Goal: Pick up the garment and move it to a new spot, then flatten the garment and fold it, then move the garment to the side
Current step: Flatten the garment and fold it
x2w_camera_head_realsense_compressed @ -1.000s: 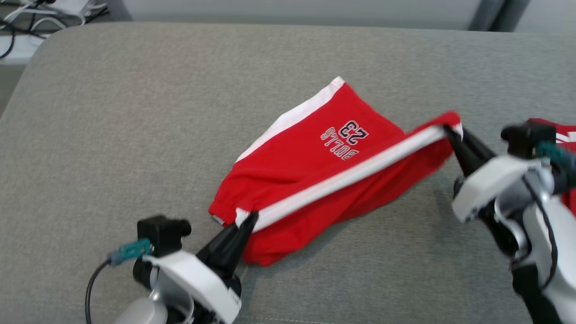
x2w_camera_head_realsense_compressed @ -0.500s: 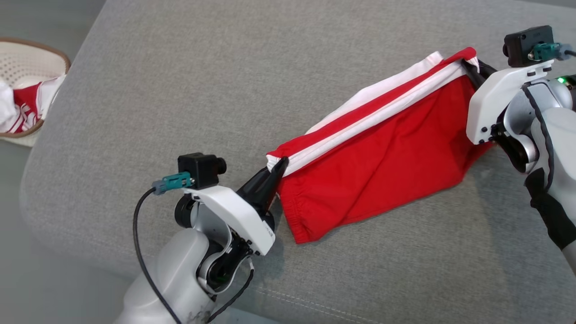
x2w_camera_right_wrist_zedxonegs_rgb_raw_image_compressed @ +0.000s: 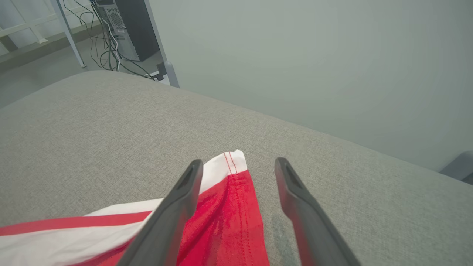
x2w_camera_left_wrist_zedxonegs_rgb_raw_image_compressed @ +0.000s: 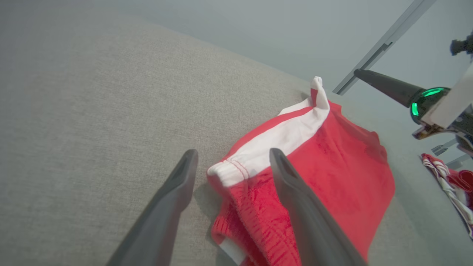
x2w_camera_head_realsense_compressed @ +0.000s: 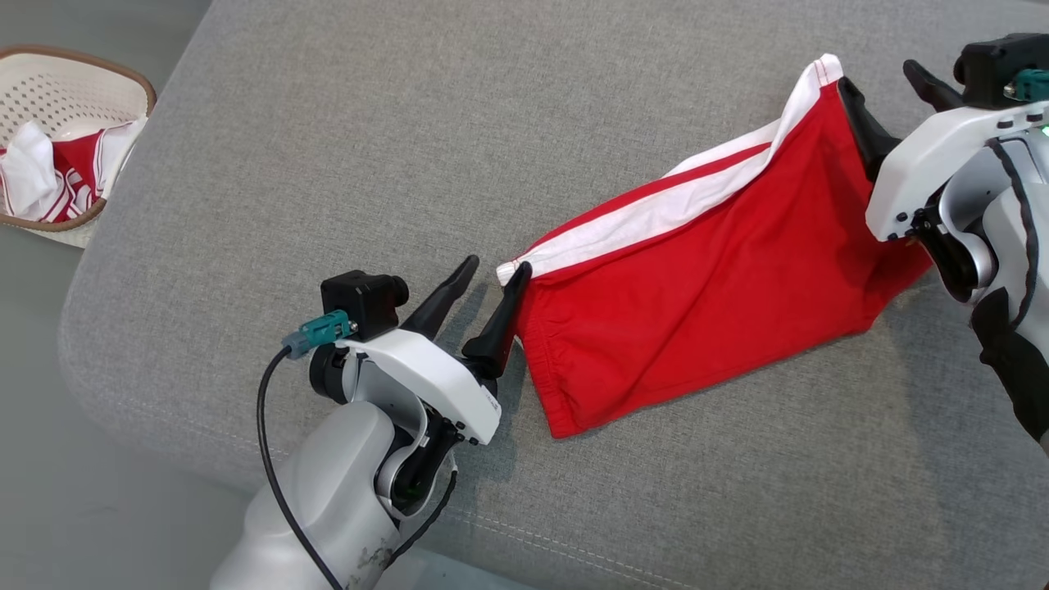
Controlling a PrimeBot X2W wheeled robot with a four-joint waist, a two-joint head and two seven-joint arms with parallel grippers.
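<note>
The left gripper [x2w_camera_head_realsense_compressed: 498, 264] and right gripper [x2w_camera_head_realsense_compressed: 877, 75] bear long tapered black fingers [x2w_camera_head_realsense_compressed: 500, 315] on white, screw-dotted shells [x2w_camera_head_realsense_compressed: 426, 377]. A black camera block [x2w_camera_head_realsense_compressed: 361, 297] with teal connector [x2w_camera_head_realsense_compressed: 318, 331] tops each; a black cable [x2w_camera_head_realsense_compressed: 262, 426] runs along the scuffed grey left forearm [x2w_camera_head_realsense_compressed: 328, 492].

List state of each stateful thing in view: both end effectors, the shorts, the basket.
left end effector, open, fingers straddling the waistband corner.
right end effector, open, fingers straddling the hem corner.
red shorts, folded in half, lying on the grey cushion, gripped by neither.
basket, beside the cushion, holding red and white clothes.
</note>
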